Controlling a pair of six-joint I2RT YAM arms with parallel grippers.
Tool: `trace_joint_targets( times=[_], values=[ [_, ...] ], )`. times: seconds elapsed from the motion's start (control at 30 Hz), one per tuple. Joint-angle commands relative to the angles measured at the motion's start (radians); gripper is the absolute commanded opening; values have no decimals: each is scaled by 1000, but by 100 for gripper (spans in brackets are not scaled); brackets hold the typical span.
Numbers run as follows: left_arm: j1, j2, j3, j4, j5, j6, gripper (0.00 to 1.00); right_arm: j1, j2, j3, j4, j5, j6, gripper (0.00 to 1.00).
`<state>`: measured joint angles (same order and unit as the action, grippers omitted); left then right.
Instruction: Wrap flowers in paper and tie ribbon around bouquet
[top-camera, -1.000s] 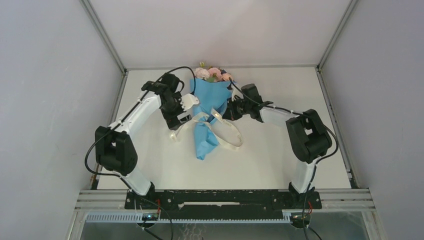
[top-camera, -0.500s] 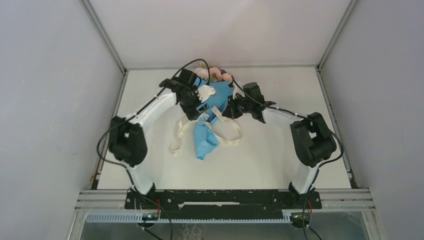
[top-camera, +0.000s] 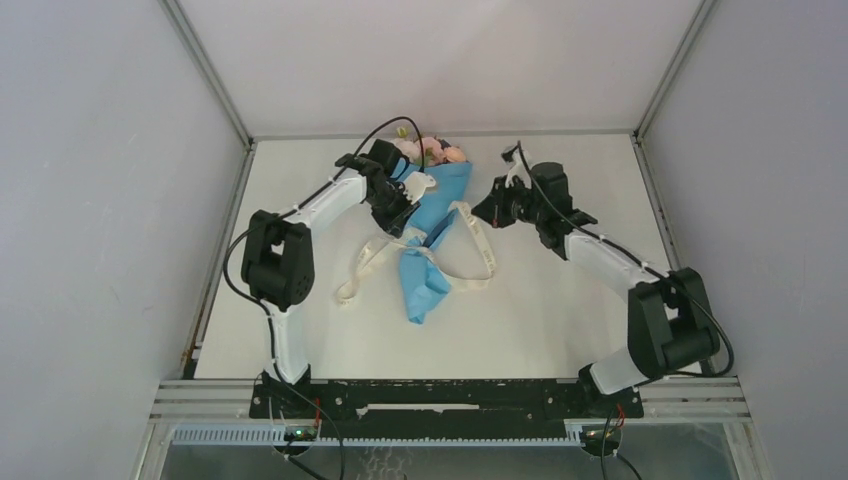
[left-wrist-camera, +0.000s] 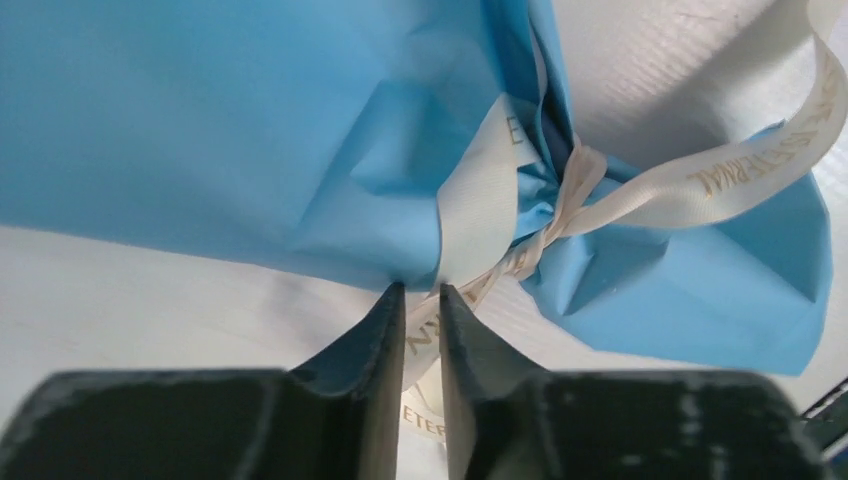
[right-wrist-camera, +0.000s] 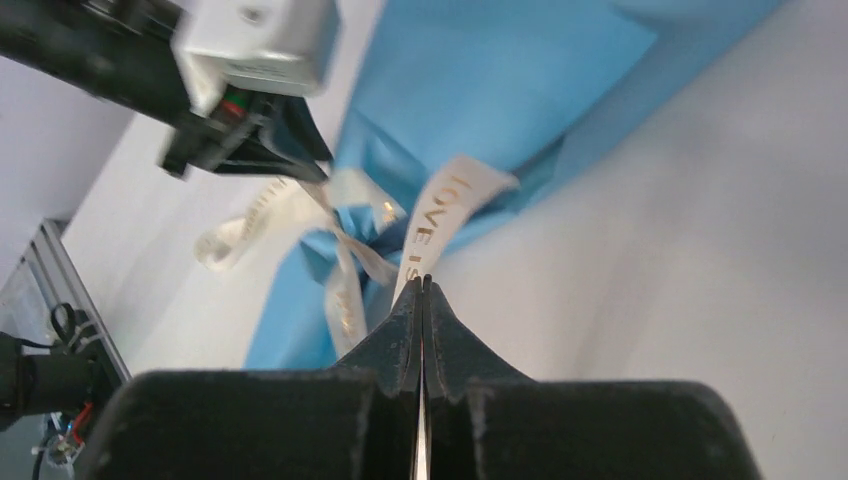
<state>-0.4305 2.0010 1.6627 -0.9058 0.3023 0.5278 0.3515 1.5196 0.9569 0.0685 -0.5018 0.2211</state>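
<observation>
right fingers (right-wrist-camera: 398, 345) pinch the ribbon (right-wrist-camera: 440, 212), left fingers (left-wrist-camera: 372, 345) slightly spread astride it

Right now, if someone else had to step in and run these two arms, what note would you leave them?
Left gripper: jaws a slit apart around a strand of the cream-white fabric ribbon; grip uncertain.
Right gripper: shut on another strand of it.
The light-blue paper cone lies on the white table, pink blooms at its far end.
Done: blooms wrapped, ribbon crossed in a knot at the cone's waist.
Left: probably pull the knot tight and finish the bow.
</observation>
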Motion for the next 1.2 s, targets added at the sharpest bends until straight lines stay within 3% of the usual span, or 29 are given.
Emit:
trace_joint_targets(
  times=[0.0,0.03,0.07,0.27,0.37,0.53,0.63,0.77,0.9,0.97,1.13,1.17],
  values=[
    [-2,-4,11,-25,66,17,9,-10,-125,11,94,-10,49,0],
    [-1,-6,12,-25,72,16,1,-18,-144,11,99,-17,56,0],
    [1,-11,12,-25,77,15,0,-24,-163,10,102,-24,63,0],
    [41,-76,14,-15,156,1,0,-59,-245,10,59,-13,72,0],
    [23,-83,8,-8,174,5,31,-59,-246,-7,72,-23,87,0],
    [-51,-58,-5,27,89,23,53,-57,-231,-25,79,-22,100,0],
    [-67,-30,-5,49,10,13,60,-59,-232,-33,79,-24,98,0],
    [-75,-6,6,68,-64,-1,61,-59,-227,-33,77,-30,98,0],
    [-98,-1,-16,90,-115,12,58,-59,-218,-38,89,-34,106,0],
    [-106,0,-27,94,-134,19,51,-59,-217,-39,91,-35,107,0],
    [-106,-29,-29,99,-159,19,2,-63,-227,-38,86,-34,103,0],
    [-104,-44,-28,103,-161,17,0,-63,-234,-39,86,-36,103,0]
  ],
)
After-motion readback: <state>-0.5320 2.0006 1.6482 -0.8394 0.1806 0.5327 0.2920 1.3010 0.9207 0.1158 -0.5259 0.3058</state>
